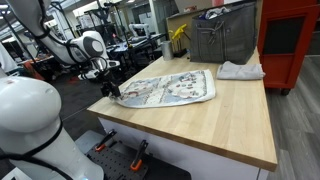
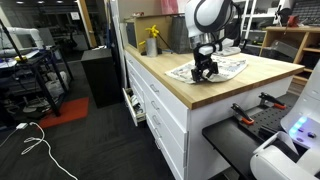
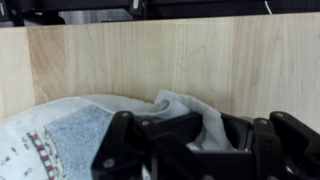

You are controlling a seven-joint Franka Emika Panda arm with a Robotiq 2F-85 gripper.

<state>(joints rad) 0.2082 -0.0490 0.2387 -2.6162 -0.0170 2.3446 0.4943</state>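
A patterned white and grey cloth [image 1: 170, 88] lies spread on the wooden table [image 1: 230, 120]. My gripper [image 1: 111, 92] is down at the cloth's corner nearest the table's end, also seen as the gripper [image 2: 204, 72] over the cloth [image 2: 225, 69]. In the wrist view the black fingers [image 3: 130, 145] are shut on a bunched fold of the cloth [image 3: 190, 110], which rises between them. The cloth's printed part [image 3: 50, 150] shows at the lower left. The fingertips themselves are in front of the fabric.
A folded grey cloth [image 1: 241, 70] lies at the table's far side. A grey metal bin [image 1: 222, 40] and a yellow object [image 1: 178, 38] stand at the back. A red cabinet [image 1: 290, 40] is beside the table. Drawers [image 2: 160, 110] line the table's front.
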